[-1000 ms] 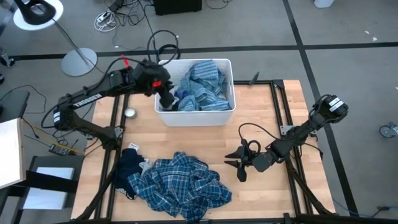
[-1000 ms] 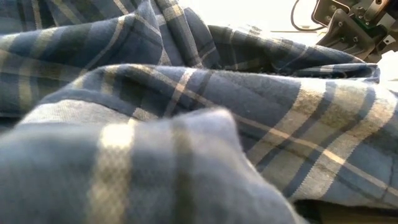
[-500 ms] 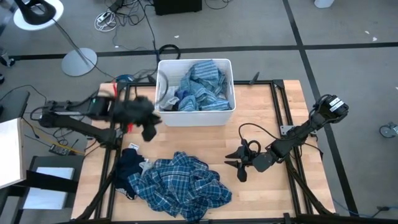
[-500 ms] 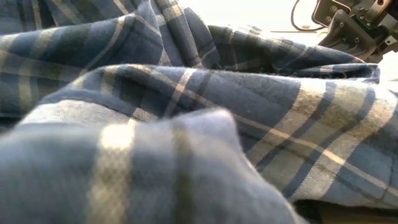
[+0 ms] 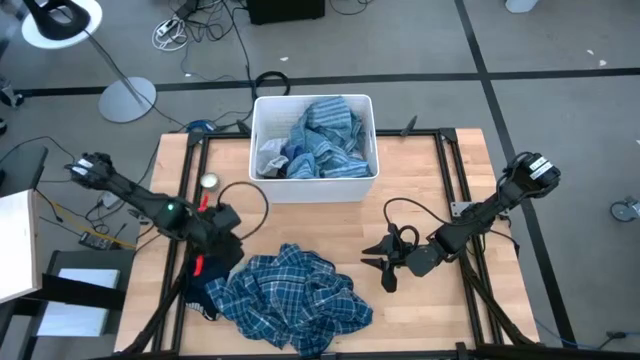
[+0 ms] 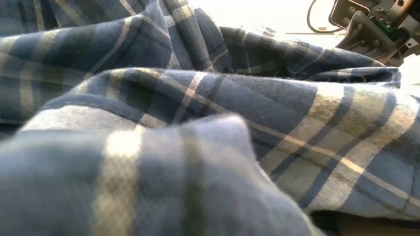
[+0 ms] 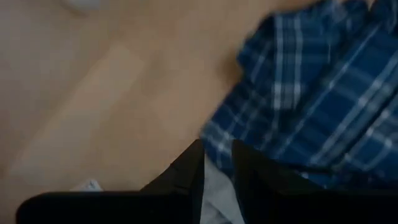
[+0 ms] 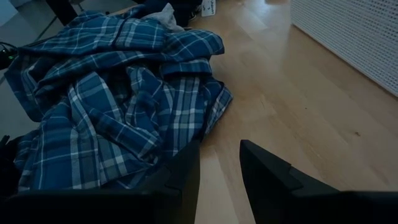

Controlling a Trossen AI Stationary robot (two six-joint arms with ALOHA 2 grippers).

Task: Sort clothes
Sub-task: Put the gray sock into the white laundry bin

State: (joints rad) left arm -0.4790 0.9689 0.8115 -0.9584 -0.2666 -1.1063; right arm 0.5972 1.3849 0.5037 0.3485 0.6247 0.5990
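The blue-and-white plaid shirt [image 5: 292,300] lies crumpled on the table near its near edge and fills the low view [image 6: 210,118]. A dark navy garment [image 5: 205,268] lies on the table at the shirt's left end. Blue-grey striped, turquoise and grey clothes [image 5: 320,140] lie in the white bin [image 5: 262,185]. My left gripper [image 5: 228,245] is over the plaid shirt's left end [image 7: 311,93], slightly open [image 7: 217,171] and empty. My right gripper [image 5: 383,265] is low over the table right of the shirt, open and empty [image 8: 219,165].
A small round metal thing [image 5: 208,182] lies on the table left of the bin. Bare wood [image 5: 420,190] lies between the bin, the shirt and my right gripper. A cable [image 5: 405,212] loops by the right arm.
My left gripper has swung from the bin's left wall toward the table's near edge and down, ending over the left end of the plaid shirt. The clothes have stayed where they were.
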